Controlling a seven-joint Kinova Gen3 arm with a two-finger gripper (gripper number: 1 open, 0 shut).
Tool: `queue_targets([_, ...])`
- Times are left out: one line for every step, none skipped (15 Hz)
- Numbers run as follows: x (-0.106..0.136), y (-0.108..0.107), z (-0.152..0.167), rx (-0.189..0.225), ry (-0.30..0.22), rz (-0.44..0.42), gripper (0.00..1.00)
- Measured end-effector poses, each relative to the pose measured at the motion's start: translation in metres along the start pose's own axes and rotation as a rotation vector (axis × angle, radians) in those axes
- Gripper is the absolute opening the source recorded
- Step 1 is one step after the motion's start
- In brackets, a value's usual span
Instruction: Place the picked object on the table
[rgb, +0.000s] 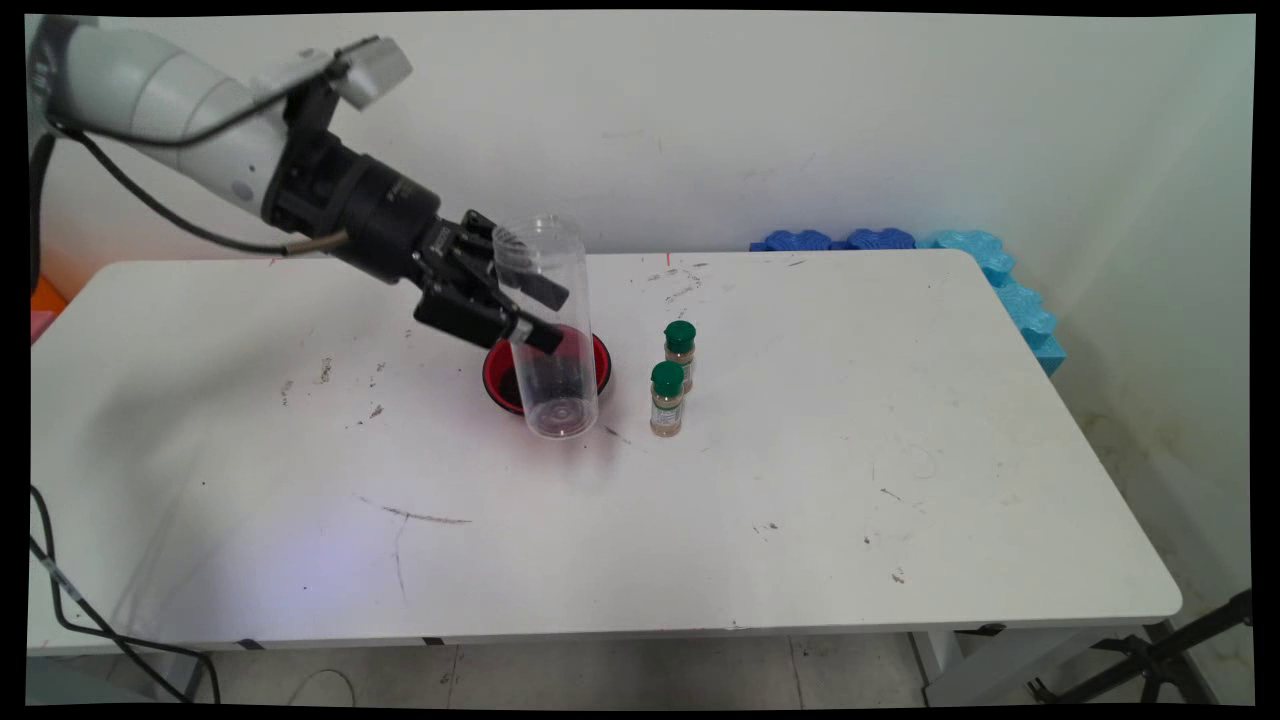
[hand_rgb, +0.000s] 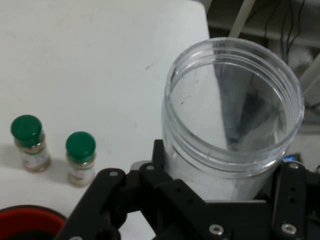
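Main view, gripper: we see the black gripper (rgb: 532, 312) at the end of the white arm, reaching in from the upper left and clamped around a clear plastic jar (rgb: 548, 330).
Main view, jar: we see it held upright, mouth up, lifted off the white table (rgb: 800, 500); it looks empty, and one finger (rgb: 535, 287) crosses its near side.
Main view, bowl: we see a red bowl (rgb: 600, 362) with a dark inside on the table, behind and under the jar, partly seen through its wall.
Main view, bottles: we see two small spice bottles with green caps just right of the bowl, standing upright; the nearer bottle (rgb: 667, 399) and the farther bottle (rgb: 680, 352) are close together.
Main view, background: we see blue foam blocks (rgb: 985, 262) at the table's far right corner, against the wall.
Hand view, gripper: we see its linkage (hand_rgb: 210, 210) rising from the bottom edge, closed on the jar (hand_rgb: 232, 120) below its mouth.
Hand view, jar: we look into its open, threaded mouth.
Hand view, bottles: we see both green-capped bottles (hand_rgb: 80, 159) (hand_rgb: 30, 143) at left on the table (hand_rgb: 100, 60).
Hand view, bowl: we see a red rim (hand_rgb: 27, 220) at the bottom left corner.
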Motion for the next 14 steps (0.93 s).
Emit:
queue_targets([-0.002,0.001,0.004,0.010,-0.016,0.040,0.00])
queue_targets([-0.004,0.001,0.007,0.017,-0.028,0.070,0.00])
queue_targets([-0.006,0.001,0.011,0.026,-0.040,0.101,0.00])
queue_targets([-0.008,0.001,0.015,0.033,-0.050,0.123,0.00])
queue_targets([-0.012,0.002,0.020,0.039,-0.061,0.146,0.00])
queue_targets([-0.015,0.002,0.024,0.044,-0.069,0.159,0.00])
queue_targets([-0.018,0.003,0.028,0.047,-0.076,0.168,0.00])
queue_targets([-0.023,0.003,0.032,0.052,-0.084,0.176,0.00])
queue_targets([-0.027,0.004,0.037,0.056,-0.090,0.182,0.00])
queue_targets([-0.032,0.004,0.041,0.062,-0.095,0.186,0.00])
queue_targets([-0.035,0.005,0.045,0.068,-0.097,0.186,0.00])
queue_targets([-0.040,0.005,0.049,0.074,-0.098,0.183,0.00])
queue_targets([-0.044,0.005,0.054,0.081,-0.097,0.178,0.00])
queue_targets([-0.048,0.005,0.057,0.088,-0.094,0.170,0.00])
